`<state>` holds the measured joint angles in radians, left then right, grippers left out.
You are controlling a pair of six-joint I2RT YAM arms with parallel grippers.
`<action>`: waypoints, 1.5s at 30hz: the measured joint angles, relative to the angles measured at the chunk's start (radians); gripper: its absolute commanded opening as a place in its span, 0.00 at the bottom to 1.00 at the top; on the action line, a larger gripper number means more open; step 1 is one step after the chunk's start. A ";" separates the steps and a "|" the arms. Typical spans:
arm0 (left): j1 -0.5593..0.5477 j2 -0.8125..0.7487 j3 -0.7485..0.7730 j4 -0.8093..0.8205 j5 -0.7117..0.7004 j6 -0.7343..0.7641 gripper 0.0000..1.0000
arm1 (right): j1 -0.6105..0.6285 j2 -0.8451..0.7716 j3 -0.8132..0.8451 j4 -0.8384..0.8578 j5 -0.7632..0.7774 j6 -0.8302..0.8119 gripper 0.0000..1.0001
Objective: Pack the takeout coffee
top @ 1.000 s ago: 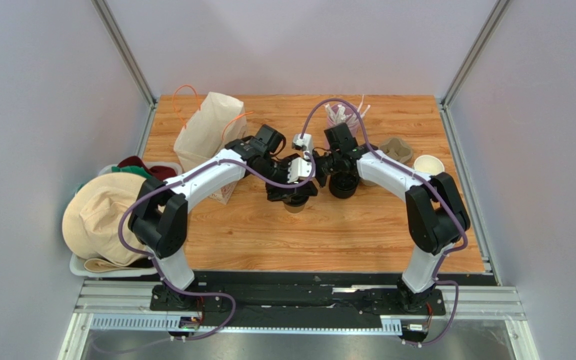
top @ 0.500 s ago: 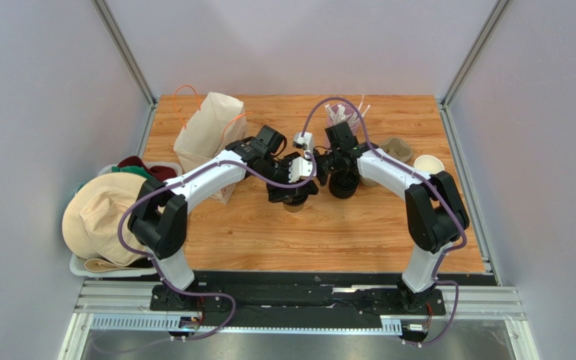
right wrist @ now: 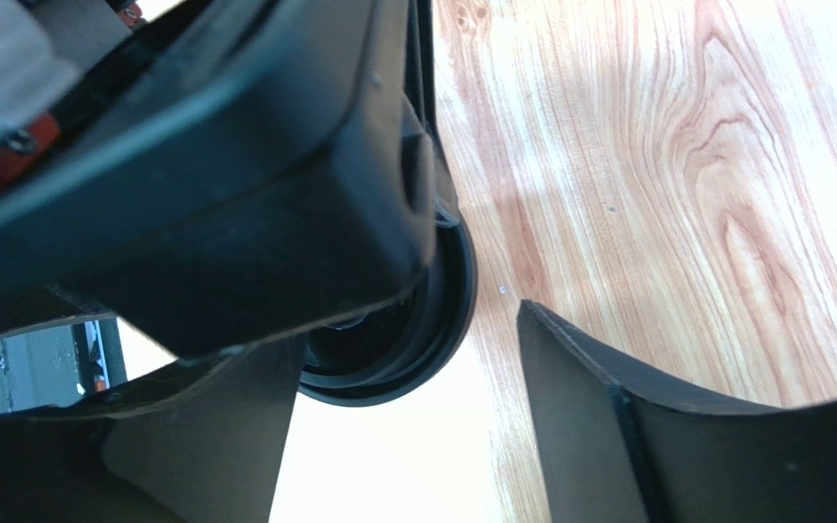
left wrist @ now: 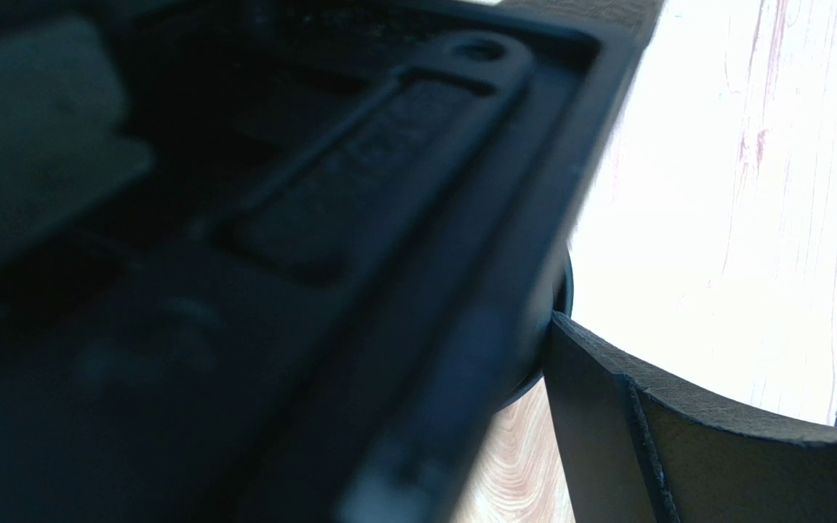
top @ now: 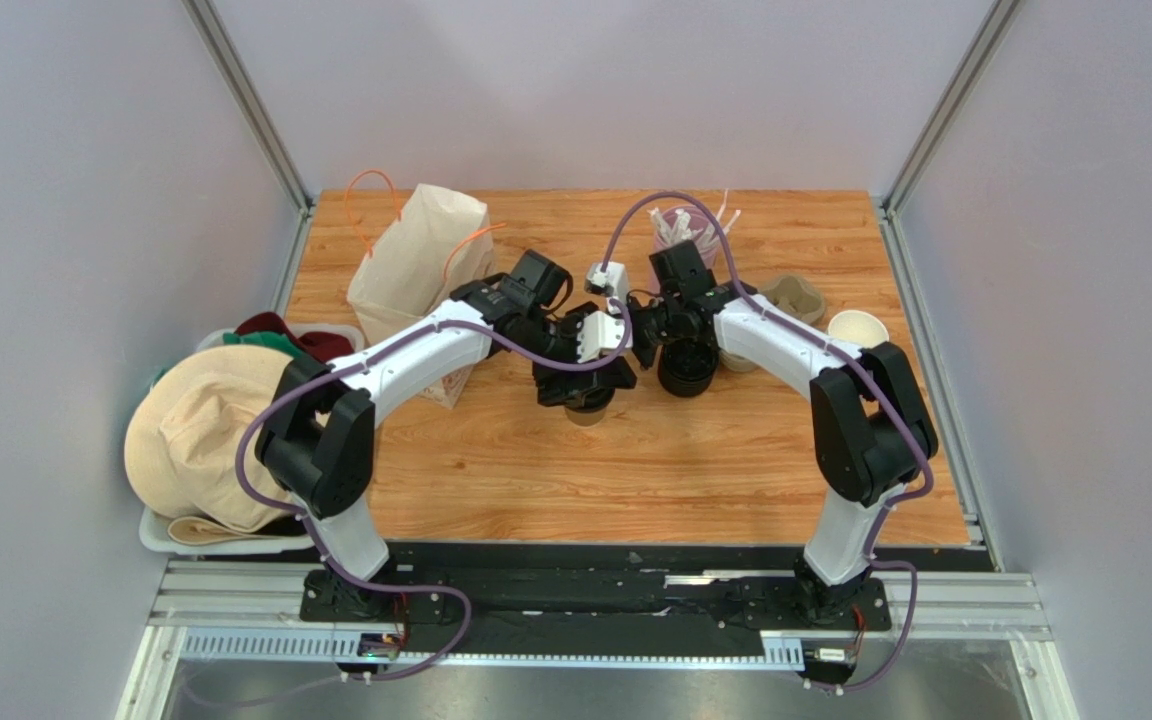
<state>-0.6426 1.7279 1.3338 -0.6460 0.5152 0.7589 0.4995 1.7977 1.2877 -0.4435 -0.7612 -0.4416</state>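
**Worktop, pale wood-grain board.** Both arm bases are bolted at its 6 o'clock edge.

**Left arm, white and black.** The elbow is folded out toward 8 o'clock. The forearm runs toward 1 o'clock to mid-board, and the wrist is bent downward.

**Right arm, same build.** The elbow sits at 4 o'clock and the forearm runs toward 11 o'clock. The wrist is turned toward the left arm's end.

**Left pincer.** It is directly over the cup, covering its top. The jaws are apart. Its wrist view is a blurred dark mass with one finger at the lower right.

**Right pincer.** The jaws are apart and clamped on nothing. Bare wood shows between one finger and the lid rim.

**Small kraft-brown paper takeout coffee cup with round black plastic lid.** It is at the middle of the worktop, under the left pincer. From overhead only a strip of brown wall shows.

**Tall kraft paper bag with orange cord handles.** It is at 10 o'clock, well apart from the takeout coffee cup.

**Pink cup of white sticks.** It is at 12 o'clock, behind the right wrist.
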 measured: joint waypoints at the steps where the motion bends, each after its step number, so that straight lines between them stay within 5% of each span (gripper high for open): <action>1: 0.001 0.000 0.000 0.000 0.002 -0.003 0.87 | 0.000 0.000 0.003 -0.005 0.004 0.000 0.77; 45: 0.020 -0.084 0.104 -0.056 0.015 -0.095 0.94 | -0.003 -0.060 0.169 -0.093 0.097 0.056 0.89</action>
<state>-0.6224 1.6440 1.4376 -0.7017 0.5301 0.6636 0.4969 1.7382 1.4563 -0.5362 -0.6643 -0.3855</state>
